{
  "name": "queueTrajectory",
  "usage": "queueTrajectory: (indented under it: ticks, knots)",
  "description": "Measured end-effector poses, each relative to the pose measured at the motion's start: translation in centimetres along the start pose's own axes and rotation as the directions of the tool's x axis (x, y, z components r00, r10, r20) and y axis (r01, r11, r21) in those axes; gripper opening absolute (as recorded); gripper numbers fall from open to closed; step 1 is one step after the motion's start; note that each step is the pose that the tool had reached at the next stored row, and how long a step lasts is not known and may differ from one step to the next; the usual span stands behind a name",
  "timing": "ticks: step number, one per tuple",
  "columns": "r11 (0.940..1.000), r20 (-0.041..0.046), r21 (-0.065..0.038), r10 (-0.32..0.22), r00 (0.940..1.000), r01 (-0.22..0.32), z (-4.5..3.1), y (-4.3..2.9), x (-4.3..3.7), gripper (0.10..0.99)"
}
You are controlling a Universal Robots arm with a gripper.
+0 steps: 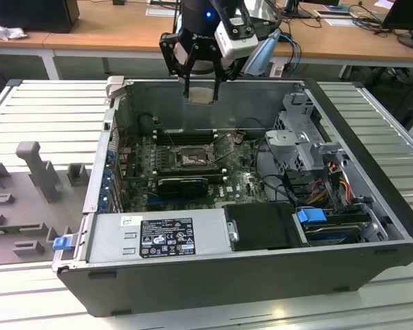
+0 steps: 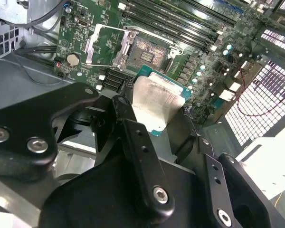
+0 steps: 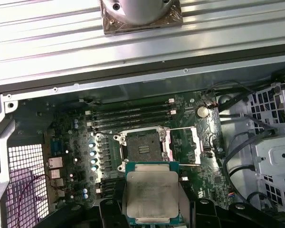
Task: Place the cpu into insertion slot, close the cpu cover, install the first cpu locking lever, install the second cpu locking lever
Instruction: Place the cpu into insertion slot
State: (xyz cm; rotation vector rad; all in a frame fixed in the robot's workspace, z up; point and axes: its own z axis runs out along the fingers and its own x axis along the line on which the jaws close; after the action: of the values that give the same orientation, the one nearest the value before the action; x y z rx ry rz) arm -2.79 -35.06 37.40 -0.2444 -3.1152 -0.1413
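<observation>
My gripper (image 1: 202, 93) hangs above the inside of the open computer case, shut on the cpu (image 1: 202, 95), a flat square chip with a silvery top. In both wrist views the cpu (image 3: 152, 192) (image 2: 156, 102) sits between the black fingers (image 2: 128, 118), held in the air above the motherboard. The insertion slot (image 3: 143, 146) (image 2: 148, 50) (image 1: 191, 158) lies bare below, a dark square socket on the green board. The cpu cover (image 3: 183, 145) (image 2: 100, 45), a thin metal frame, is swung open and rests beside the socket.
Long memory slots (image 3: 133, 114) run beside the socket. A black card (image 1: 182, 184), the power supply (image 1: 158, 237), a drive cage (image 1: 296, 144) and loose cables (image 1: 330, 182) crowd the case. A grey fixture tray (image 1: 27, 185) lies at the exterior view's left.
</observation>
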Motion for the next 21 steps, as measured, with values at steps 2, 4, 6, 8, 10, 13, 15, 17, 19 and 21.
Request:
queueTrajectory:
  ticks: [2,4,6,8,10,13,15,17,19,21]
  knots:
    - [0.9999,0.0015,-0.001,0.017,0.9999,-0.017,0.02,0.00,0.00,0.529]
    - [0.9996,0.0026,-0.001,0.028,0.9996,-0.028,0.02,0.00,0.00,0.529]
    - [0.9994,0.0031,-0.001,0.033,0.9994,-0.033,0.03,0.00,0.00,0.529]
    - [0.9991,0.0038,-0.001,0.041,0.9991,-0.041,0.02,0.00,0.00,0.529]
    - [0.9988,0.0044,-0.001,0.049,0.9988,-0.049,0.03,0.00,0.00,0.529]
    - [0.9983,0.0052,-0.002,0.058,0.9983,-0.058,0.03,0.00,0.00,0.529]
    - [0.9979,0.0058,-0.002,0.065,0.9979,-0.065,0.03,0.00,0.00,0.529]
    - [0.9972,0.0067,-0.002,0.074,0.9972,-0.074,0.03,0.00,0.00,0.529]
    - [0.9967,0.0072,-0.002,0.081,0.9967,-0.081,0.03,0.00,0.00,0.529]
    - [0.9955,0.0084,-0.003,0.095,0.9954,-0.095,0.03,0.00,0.00,0.529]
